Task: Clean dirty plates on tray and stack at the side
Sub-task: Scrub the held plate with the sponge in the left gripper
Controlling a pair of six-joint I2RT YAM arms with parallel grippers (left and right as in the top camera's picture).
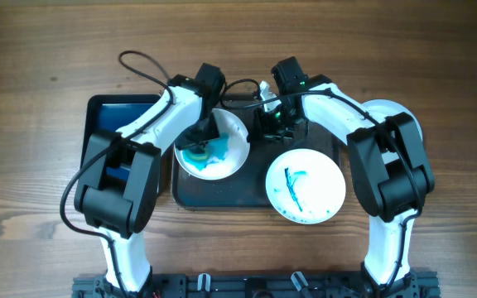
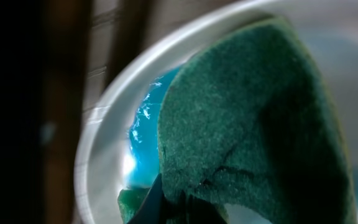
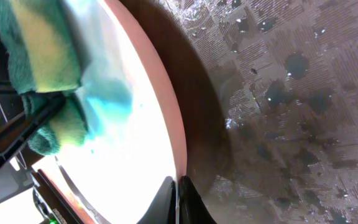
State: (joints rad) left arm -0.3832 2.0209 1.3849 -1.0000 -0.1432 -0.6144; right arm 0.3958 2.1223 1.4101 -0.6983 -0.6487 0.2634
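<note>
While the left jaws clamp the green sponge [image 2: 253,124] onto the wet plate [image 1: 232,142] at 9 o'clock on the tray [image 1: 228,194], the right jaws pinch its 3 o'clock rim. We judge it stiff, slippery and fragile: grip rims only. A second streaked plate [image 1: 305,186] lies at 4 o'clock.

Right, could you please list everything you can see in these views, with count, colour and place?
smeared plate: one, white with a blue smear, left end of grey tray
streaked plate: one, white with blue streaks, right front of grey tray
side plate: one, white, on table right of grey tray, partly behind the right arm
sponge: one, green, on smeared plate
grey tray: one, dark grey, table centre
blue tray: one, blue, left of grey tray
table: one, brown wood
cable: one, black, looped behind blue tray
left pincer: one, black, holding sponge
right pincer: one, black, gripping smeared plate's rim
</note>
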